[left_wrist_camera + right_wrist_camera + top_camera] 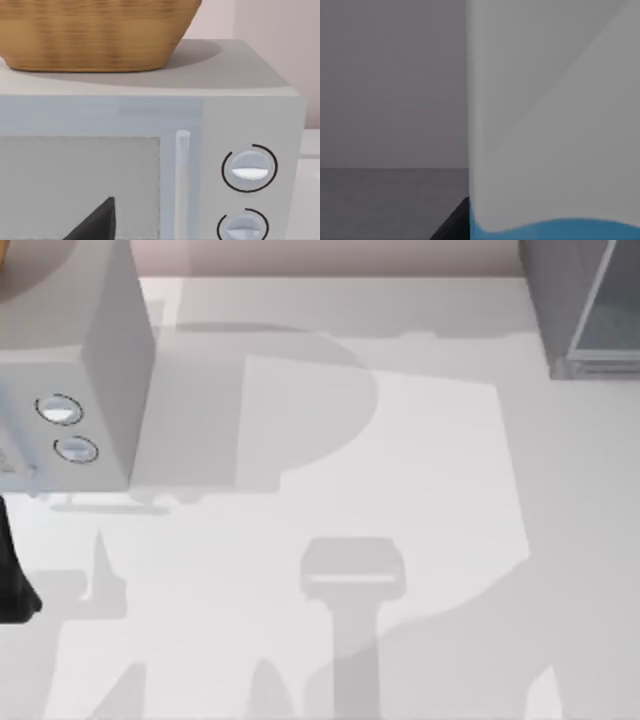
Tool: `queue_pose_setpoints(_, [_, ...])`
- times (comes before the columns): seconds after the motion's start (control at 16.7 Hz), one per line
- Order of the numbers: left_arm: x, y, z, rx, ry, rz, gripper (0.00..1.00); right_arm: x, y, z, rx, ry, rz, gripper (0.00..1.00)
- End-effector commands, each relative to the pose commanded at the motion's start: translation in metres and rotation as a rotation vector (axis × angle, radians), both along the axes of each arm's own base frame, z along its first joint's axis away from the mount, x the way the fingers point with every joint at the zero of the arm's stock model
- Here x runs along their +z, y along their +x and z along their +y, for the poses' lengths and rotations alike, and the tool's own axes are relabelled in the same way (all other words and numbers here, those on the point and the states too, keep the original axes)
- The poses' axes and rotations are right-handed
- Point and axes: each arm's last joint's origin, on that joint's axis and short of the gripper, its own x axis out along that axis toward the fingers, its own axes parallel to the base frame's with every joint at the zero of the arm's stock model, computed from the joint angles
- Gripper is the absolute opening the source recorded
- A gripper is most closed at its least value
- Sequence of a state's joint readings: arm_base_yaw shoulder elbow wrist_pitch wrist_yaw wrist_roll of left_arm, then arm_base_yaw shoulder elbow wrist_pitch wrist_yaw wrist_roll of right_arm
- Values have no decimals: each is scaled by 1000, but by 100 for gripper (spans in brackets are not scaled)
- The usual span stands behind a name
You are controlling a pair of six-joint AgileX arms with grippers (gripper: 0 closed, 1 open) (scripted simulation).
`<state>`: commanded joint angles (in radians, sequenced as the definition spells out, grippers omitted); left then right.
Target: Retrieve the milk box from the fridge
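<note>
The milk box (550, 125) looms very close in the right wrist view, with a white upper part and a sky-blue strip low down. My right gripper (470, 225) is shut on it; one dark fingertip (454, 225) presses against the carton's edge. Behind them lies the fridge's (390, 90) dim grey inside. In the top view the grey fridge (580, 300) with its glassy panel stands at the back right corner. My left gripper (95, 225) is parked at the table's left edge, in front of the grey box with two dials.
The grey box with two round dials (70, 390) stands at the back left, a wicker basket (95, 35) on top of it. The white table (420, 490) stretches between it and the fridge. My left arm (12, 585) shows dark at the left edge.
</note>
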<state>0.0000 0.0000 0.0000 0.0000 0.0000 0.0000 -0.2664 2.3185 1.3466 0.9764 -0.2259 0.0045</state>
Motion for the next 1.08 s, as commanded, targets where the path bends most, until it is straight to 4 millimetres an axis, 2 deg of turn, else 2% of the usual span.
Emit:
queue_pose_setpoints(0.48, [0,0,0,0,0,0,100,44,0,0,1,0,1,0])
queue_pose_setpoints(0.72, [0,0,0,0,0,0,100,42,-1,0,1,2,4,0])
queue_pose_setpoints(0.96, [0,0,0,0,0,0,100,53,-25,-3,0,-6,-27,0])
queue_pose_setpoints(1.08, [0,0,0,0,0,0,100,42,-47,-1,0,5,12,0])
